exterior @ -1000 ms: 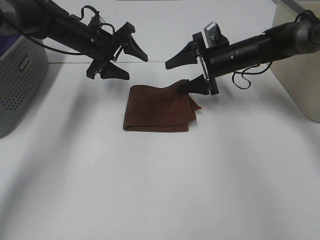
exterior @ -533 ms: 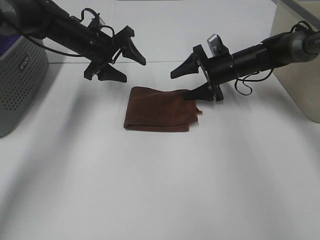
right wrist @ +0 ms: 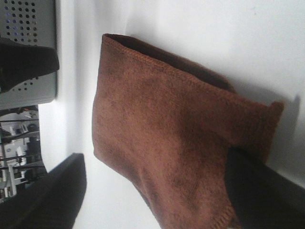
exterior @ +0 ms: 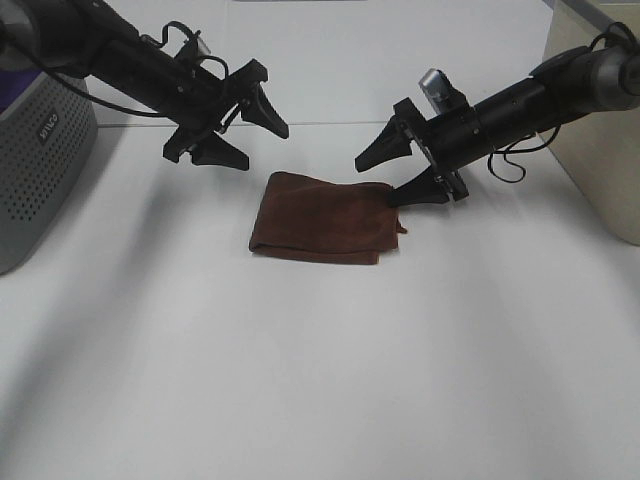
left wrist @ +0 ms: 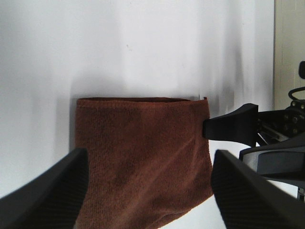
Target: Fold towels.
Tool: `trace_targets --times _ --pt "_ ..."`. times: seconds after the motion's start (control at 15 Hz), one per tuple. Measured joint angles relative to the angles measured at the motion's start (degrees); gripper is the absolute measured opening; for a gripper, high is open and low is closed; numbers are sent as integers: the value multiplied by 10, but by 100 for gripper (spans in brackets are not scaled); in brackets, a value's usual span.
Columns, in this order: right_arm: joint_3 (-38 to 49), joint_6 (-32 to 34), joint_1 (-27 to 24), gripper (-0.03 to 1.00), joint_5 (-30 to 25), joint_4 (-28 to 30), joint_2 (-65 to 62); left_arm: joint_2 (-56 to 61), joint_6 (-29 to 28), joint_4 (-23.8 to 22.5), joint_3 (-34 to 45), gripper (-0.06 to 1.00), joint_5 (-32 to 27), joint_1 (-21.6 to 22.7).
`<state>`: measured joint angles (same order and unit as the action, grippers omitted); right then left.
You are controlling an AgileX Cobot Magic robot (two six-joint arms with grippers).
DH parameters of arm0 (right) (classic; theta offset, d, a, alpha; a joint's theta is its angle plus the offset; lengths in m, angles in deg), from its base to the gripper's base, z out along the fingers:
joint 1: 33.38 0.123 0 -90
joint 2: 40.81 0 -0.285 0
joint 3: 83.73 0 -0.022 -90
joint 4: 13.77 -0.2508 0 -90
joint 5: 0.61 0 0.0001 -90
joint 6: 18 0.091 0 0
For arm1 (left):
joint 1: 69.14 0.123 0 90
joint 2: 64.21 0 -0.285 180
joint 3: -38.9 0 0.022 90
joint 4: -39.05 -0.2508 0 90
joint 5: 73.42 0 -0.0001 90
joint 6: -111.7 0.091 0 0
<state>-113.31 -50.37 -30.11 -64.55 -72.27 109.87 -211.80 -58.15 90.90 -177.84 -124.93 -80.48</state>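
Observation:
The reddish-brown towel [exterior: 318,217] lies folded into a rectangle on the white table [exterior: 320,380]. My left gripper [exterior: 264,146] is open and empty, hovering just beyond the towel's far left corner. My right gripper [exterior: 376,182] is open and empty, with its lower finger at the towel's far right corner, where a small flap sticks out. In the left wrist view the towel [left wrist: 143,152] lies between the open fingers [left wrist: 45,198], and the right gripper's finger [left wrist: 233,126] is at its edge. In the right wrist view the towel [right wrist: 167,138] lies between the open fingers [right wrist: 259,193].
A grey perforated box [exterior: 35,170] stands at the left edge of the table and also shows in the right wrist view [right wrist: 28,47]. A beige box [exterior: 600,130] stands at the far right. White table lies in front of the towel.
My right gripper has moved down and slightly to the right, its lower finger still at the towel's corner. My left gripper has shifted slightly down and left. The towel has settled flatter.

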Motion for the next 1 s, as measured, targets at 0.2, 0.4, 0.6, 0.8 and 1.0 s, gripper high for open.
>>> trace_targets --times 0.2,0.4,0.6,0.8,1.0 --pt "0 40 0 76 -1 108 -56 0 0 0 -5 69 -35 0" --pt "0 92 0 76 -32 222 -125 0 0 -1 -60 69 -107 0" --pt "0 116 0 76 -49 257 -193 2 -3 -2 -170 69 -171 0" --pt "0 167 0 76 -51 304 -264 61 -25 -69 -193 69 -177 0" --pt "3 210 5 76 -53 385 -321 151 -67 -234 -193 69 -179 -5"
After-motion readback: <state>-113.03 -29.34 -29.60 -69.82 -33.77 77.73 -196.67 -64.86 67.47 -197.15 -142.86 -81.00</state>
